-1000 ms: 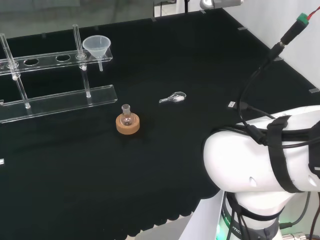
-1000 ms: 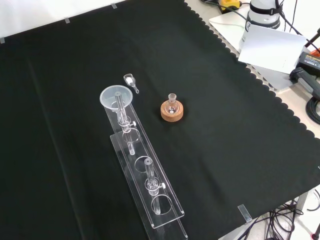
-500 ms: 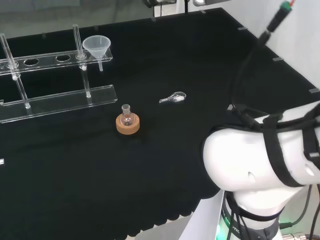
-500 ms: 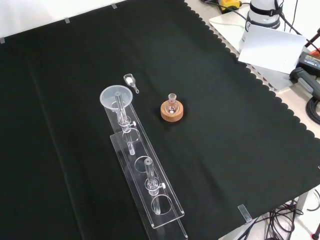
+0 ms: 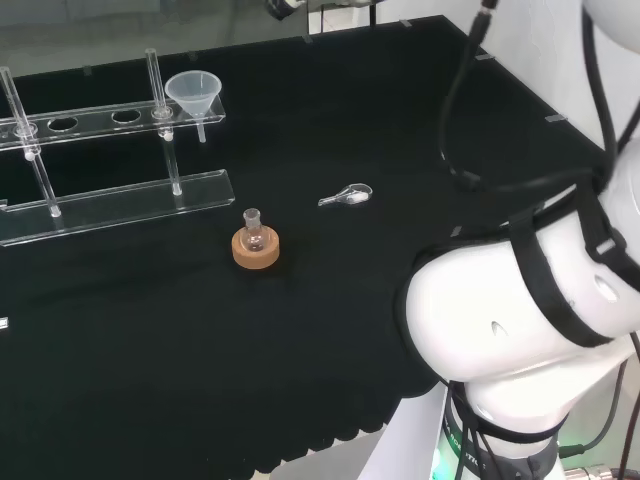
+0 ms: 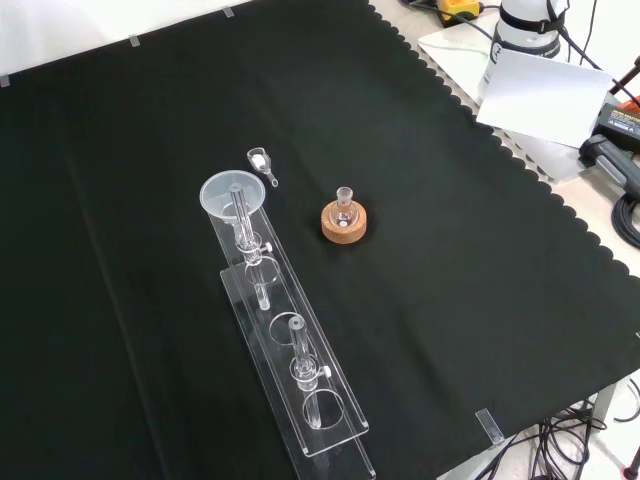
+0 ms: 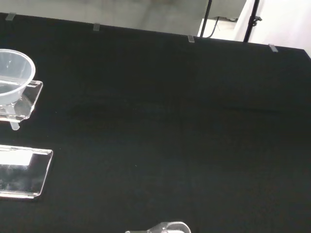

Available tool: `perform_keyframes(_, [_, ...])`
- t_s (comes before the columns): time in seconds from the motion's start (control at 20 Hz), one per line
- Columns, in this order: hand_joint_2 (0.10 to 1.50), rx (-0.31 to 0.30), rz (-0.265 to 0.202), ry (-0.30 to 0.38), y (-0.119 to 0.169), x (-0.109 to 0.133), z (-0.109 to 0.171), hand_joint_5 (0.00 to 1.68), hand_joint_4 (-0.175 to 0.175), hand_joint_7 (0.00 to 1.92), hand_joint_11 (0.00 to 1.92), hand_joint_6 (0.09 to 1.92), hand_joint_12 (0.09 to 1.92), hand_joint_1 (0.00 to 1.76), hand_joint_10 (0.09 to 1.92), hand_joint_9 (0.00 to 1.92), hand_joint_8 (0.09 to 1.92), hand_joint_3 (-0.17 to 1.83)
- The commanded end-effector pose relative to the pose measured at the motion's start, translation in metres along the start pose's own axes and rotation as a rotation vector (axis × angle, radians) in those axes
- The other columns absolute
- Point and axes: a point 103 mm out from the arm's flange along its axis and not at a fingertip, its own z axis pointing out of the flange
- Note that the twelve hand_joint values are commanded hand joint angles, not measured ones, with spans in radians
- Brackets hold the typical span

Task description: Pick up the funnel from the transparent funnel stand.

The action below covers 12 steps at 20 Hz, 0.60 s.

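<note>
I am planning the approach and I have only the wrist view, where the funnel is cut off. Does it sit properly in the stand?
Observer: Yes, the funnel sits upright in the end hole of the stand.
Operator: Is anything near that end?
Observer: A small flask on a cork ring stands apart from it, to the right in the front view.
Operator: And the other holes?
Observer: No funnel there; a clear post rises beside the funnel.

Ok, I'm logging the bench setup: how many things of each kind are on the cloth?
Funnel: 1
Transparent funnel stand: 1
Small flask: 1
Cork ring: 1
Small clear scoop: 1
Total: 5
</note>
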Motion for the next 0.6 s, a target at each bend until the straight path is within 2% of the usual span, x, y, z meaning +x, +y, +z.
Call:
perform_keyframes(0.05, [0.56,0.058,-0.034,0.033,0.037,0.045,0.001,0.00,-0.017,0.00,0.00,0.09,0.62,0.54,0.09,0.00,0.09,0.00])
perform_keyframes(0.15, [0.56,0.110,-0.059,0.066,0.046,0.055,0.005,0.00,-0.017,0.00,0.00,0.09,0.68,0.56,0.09,0.00,0.09,0.00])
perform_keyframes(0.35, [0.57,0.110,-0.090,0.097,0.065,0.077,0.018,0.00,-0.017,0.00,0.00,0.09,0.89,0.62,0.09,0.00,0.09,0.00])
perform_keyframes(0.6, [0.57,0.101,-0.124,0.096,0.084,0.104,0.035,0.00,-0.017,0.00,0.00,0.09,1.00,0.63,0.09,0.00,0.09,0.00])
